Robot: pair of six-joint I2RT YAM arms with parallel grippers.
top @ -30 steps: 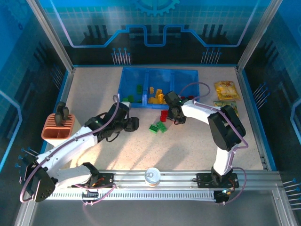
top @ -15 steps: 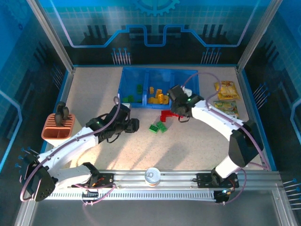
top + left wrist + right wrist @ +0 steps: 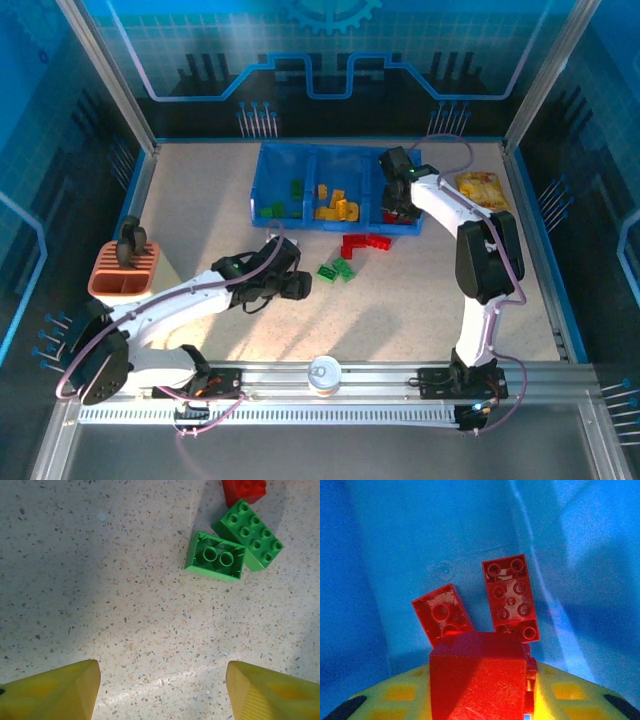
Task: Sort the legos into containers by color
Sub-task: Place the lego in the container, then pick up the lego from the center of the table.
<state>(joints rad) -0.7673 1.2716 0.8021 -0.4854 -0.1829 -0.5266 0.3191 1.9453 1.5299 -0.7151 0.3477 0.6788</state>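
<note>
Where the right gripper hangs over the tray's right compartment, it is clamped on a red brick that hides its fingertips; two loose red bricks lie beneath. The left gripper is spread wide and empty over the table, near two green bricks; a red piece is cut off at the frame edge.

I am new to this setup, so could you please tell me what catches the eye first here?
The right gripper holds a red lego over the blue tray's right compartment, where two red legos lie. The left gripper hovers open over the table near two green legos.
</note>
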